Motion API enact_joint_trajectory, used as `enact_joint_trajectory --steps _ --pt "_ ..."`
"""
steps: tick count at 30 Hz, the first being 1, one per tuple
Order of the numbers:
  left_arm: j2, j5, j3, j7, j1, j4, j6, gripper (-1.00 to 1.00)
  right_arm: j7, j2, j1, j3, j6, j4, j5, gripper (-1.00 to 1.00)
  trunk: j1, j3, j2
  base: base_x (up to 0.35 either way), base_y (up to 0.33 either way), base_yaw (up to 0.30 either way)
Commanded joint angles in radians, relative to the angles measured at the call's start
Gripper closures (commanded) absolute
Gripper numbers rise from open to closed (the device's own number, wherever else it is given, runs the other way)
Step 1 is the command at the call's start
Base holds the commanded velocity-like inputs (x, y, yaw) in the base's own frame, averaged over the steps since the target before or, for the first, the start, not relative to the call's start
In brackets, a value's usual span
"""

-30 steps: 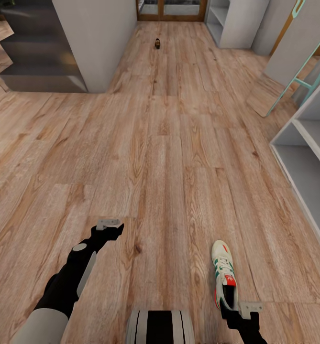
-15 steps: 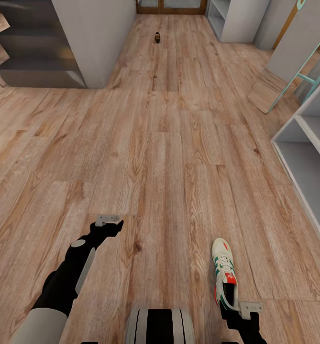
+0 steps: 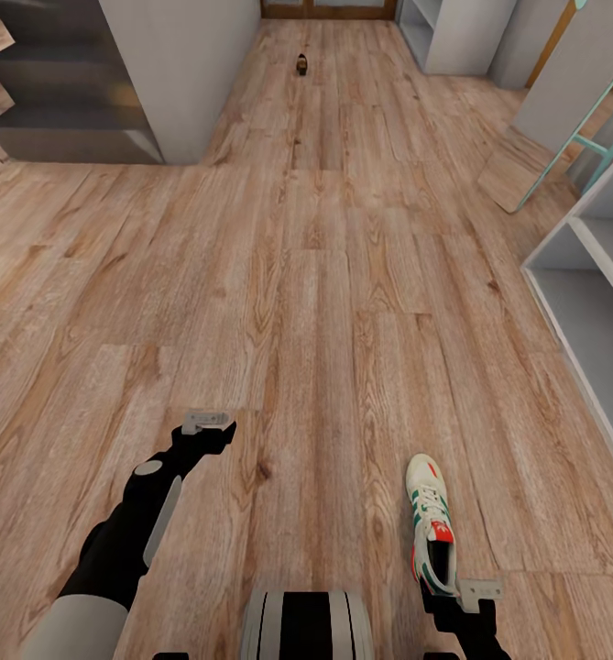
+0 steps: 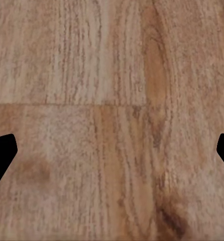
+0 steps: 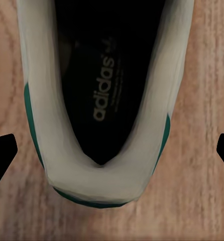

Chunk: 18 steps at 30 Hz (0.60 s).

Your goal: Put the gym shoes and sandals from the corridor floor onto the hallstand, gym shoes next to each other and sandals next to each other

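One gym shoe (image 3: 432,527), white with green stripes and a red-orange tongue tag, lies on the corridor floor (image 3: 324,302) with its toe pointing away from me. My right gripper (image 3: 460,592) hangs just over its heel. In the right wrist view the shoe's dark opening and heel (image 5: 99,100) sit between the two fingertips, which stand wide apart, so the right gripper (image 5: 112,155) is open. My left gripper (image 3: 205,423) is open over bare planks (image 4: 112,100). The other gym shoe is out of view.
A pale grey open-shelved unit (image 3: 588,302) runs along the right edge. Far down the corridor lies a small dark-brown object (image 3: 301,64), too small to identify. A grey wall block (image 3: 182,73) and dark steps (image 3: 59,101) stand at the left, another shelf unit (image 3: 448,37) at the back.
The whole picture has slid slightly upward, so the camera has moved. Both arms and the shoe keep nearly the same places relative to each other.
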Motion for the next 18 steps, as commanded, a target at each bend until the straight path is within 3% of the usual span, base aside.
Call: enact_joint_trajectory --steps 1,18 --pt "0.0 0.001 0.001 -0.003 0.0 -0.002 0.006 -1.0 0.001 0.0 0.0 -0.001 -0.003 0.0 0.0 -1.0 0.0 -0.001 0.0 0.0 0.0 0.01" --pt "0.0 0.001 0.002 -0.003 0.002 -0.002 0.005 -1.0 0.001 0.0 0.0 -0.001 -0.003 0.001 0.0 -1.0 0.0 -0.002 0.0 0.0 0.0 0.002"
